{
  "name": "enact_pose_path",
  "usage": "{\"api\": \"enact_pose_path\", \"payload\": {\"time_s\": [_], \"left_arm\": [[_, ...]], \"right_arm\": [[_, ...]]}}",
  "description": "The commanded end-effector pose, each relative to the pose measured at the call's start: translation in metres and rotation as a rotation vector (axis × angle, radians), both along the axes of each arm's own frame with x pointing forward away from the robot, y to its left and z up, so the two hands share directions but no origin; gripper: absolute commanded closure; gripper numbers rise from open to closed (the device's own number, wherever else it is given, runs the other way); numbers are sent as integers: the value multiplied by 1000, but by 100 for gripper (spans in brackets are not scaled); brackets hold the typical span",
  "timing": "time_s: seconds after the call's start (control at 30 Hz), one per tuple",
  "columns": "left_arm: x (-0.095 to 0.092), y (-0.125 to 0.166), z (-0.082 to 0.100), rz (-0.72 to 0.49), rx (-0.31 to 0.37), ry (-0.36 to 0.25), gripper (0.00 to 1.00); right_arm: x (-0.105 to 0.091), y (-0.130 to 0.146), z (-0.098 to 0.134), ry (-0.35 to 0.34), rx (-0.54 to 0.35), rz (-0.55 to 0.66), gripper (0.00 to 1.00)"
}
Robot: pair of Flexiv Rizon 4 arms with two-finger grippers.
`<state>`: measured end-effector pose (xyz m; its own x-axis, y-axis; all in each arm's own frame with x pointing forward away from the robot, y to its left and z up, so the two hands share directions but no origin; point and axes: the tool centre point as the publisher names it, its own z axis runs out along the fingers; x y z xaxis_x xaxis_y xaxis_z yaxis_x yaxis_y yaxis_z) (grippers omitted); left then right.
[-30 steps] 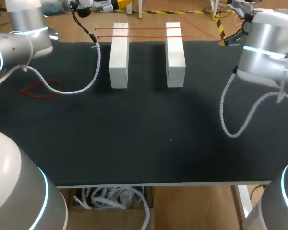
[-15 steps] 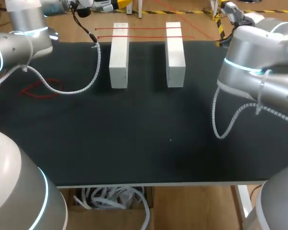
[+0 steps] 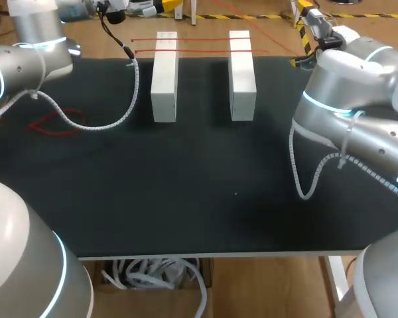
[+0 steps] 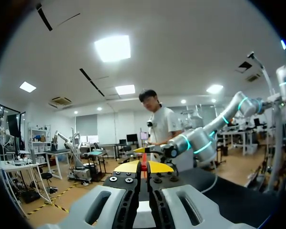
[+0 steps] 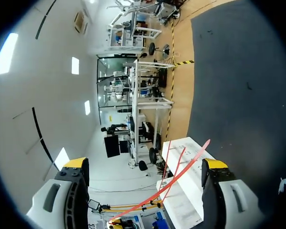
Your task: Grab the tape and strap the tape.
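Risk: right end effector, wide apart, grabs both tapes.
They run close together at 12 o'clock; left end effector tips pinched together.

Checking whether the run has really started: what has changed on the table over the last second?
The right arm swung in from the right edge, leftward and farther over the table. No grasp or release shows. The left arm, the two white blocks and the red tape across them stayed put.
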<state>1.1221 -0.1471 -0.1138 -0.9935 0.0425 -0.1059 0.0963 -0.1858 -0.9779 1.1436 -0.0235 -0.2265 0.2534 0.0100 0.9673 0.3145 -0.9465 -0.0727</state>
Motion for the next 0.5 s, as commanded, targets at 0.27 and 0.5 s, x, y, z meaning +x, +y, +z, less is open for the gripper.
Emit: {"api": "enact_pose_path", "payload": {"time_s": [0.27,0.5], "left_arm": [[-1,0,1,2,3,1,100],[-1,0,1,2,3,1,100]], "right_arm": [[3,16,0,-60,54,-25,0],[11,16,12,-110,80,-9,0]]}}
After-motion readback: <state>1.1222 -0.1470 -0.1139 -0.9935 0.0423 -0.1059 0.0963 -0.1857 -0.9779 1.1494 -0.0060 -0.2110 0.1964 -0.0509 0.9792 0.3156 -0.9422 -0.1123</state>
